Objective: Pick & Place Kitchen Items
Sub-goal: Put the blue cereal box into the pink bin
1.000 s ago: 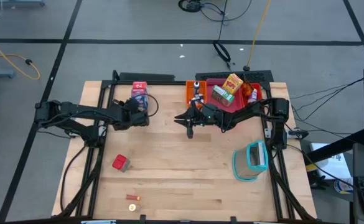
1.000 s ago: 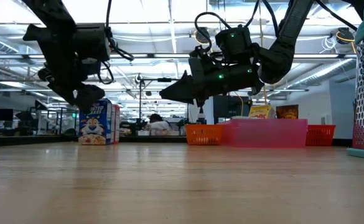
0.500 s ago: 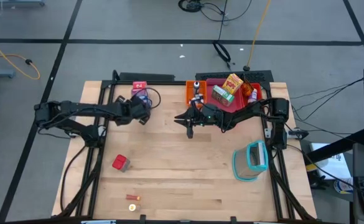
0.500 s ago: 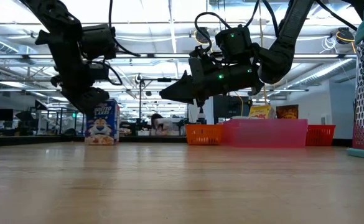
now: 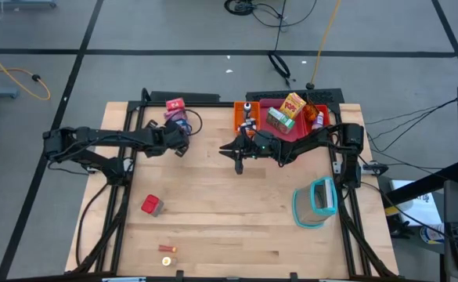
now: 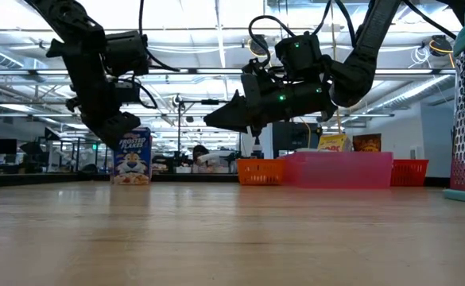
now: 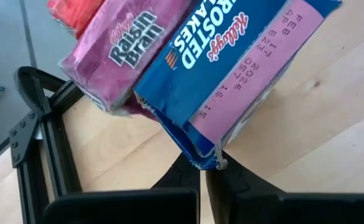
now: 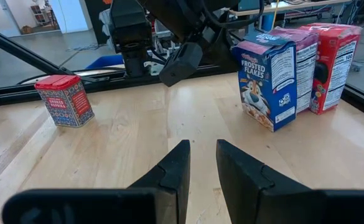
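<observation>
Since a second ago the left gripper [image 5: 180,140] has slid toward the back of the bench [image 5: 229,227] and snapped its fingers fully together with nothing between them, just short of the Frosted Flakes carton [image 7: 231,74]. That blue-white carton stands with its long axis upright, just ahead of the fingertips, packed against a purple Raisin Bran carton [image 7: 122,53] and a red carton [image 8: 331,62]; all are thin, glossy printed card with crumpled edges. The right gripper [image 5: 239,163] hovers mid-bench, farther from the cartons, its jaws narrowly parted and empty.
</observation>
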